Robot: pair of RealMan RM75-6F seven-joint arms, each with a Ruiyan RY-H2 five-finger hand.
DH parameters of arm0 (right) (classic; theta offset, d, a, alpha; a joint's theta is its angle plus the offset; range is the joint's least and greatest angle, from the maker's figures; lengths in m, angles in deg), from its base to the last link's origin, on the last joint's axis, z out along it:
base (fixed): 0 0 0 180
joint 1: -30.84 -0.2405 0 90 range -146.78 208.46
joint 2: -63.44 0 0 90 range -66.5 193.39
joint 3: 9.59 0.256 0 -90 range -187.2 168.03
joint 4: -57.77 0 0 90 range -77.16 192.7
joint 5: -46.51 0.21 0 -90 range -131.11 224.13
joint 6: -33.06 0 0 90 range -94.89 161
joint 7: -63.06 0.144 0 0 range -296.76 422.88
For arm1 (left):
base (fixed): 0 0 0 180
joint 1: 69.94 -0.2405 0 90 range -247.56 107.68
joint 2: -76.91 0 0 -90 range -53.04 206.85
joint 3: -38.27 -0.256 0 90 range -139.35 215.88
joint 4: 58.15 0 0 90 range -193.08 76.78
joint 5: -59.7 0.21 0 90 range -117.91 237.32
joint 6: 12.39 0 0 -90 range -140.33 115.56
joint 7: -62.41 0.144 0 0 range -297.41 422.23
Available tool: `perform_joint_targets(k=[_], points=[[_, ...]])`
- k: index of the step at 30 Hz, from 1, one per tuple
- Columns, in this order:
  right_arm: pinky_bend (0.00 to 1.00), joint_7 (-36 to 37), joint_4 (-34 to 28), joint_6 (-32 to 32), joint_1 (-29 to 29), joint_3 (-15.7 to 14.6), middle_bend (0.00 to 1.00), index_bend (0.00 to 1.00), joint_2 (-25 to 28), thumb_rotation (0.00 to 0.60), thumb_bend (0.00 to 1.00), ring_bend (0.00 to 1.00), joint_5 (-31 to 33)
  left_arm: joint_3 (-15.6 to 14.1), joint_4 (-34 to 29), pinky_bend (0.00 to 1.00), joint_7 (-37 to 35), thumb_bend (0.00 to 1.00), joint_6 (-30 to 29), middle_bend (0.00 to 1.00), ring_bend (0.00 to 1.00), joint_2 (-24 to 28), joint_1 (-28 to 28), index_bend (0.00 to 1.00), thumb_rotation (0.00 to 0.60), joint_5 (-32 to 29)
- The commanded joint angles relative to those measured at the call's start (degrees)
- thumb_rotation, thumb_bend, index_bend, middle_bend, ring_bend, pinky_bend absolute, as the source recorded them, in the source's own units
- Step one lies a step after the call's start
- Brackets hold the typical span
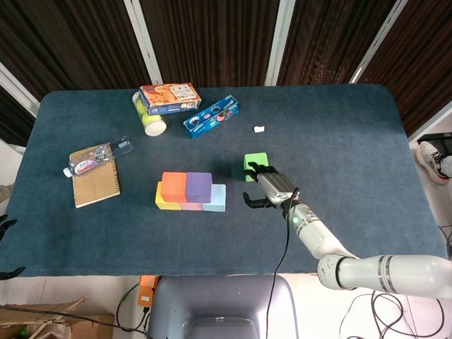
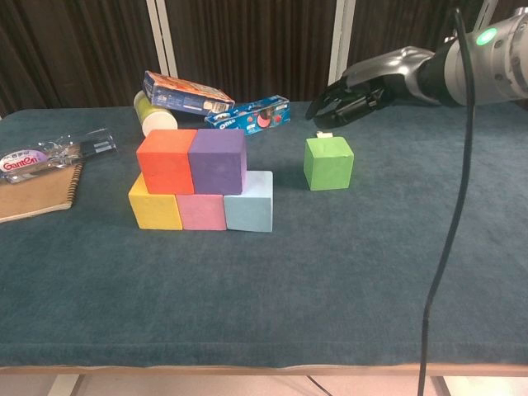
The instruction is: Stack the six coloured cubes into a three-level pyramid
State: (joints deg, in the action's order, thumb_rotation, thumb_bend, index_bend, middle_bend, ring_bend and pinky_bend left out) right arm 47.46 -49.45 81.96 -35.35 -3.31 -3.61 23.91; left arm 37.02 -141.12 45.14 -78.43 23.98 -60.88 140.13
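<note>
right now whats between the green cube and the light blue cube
Only bare cloth of the table between green cube and light blue cube, clearest in chest view.

We saw a table [image 1: 353, 127] covered in dark blue-green cloth, its far edge set against dark brown curtains [image 1: 212, 35] hung between white upright bars [image 1: 277, 42]. Pale floor [image 1: 56, 304] showed below the near edge, with cables and cardboard lying on it.
</note>
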Motion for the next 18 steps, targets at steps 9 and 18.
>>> perform_joint_targets(k=[9, 18], points=[[0.00, -15.48, 18.89, 11.18, -0.92, 0.20, 0.00, 0.07, -12.57, 0.451, 0.26, 0.00, 1.03, 0.91, -0.97, 0.08, 2.18, 0.03, 2.22, 0.01, 0.00, -0.59, 1.58, 0.14, 0.559, -1.73], [0.00, -24.66, 32.27, 3.97, -3.08, -0.20, 0.00, 0.05, -20.68, 0.452, 0.23, 0.00, 7.44, 1.50, 0.41, 0.08, 1.82, 0.03, 5.35, 0.01, 0.00, -1.15, 2.73, 0.14, 0.561, -4.10]])
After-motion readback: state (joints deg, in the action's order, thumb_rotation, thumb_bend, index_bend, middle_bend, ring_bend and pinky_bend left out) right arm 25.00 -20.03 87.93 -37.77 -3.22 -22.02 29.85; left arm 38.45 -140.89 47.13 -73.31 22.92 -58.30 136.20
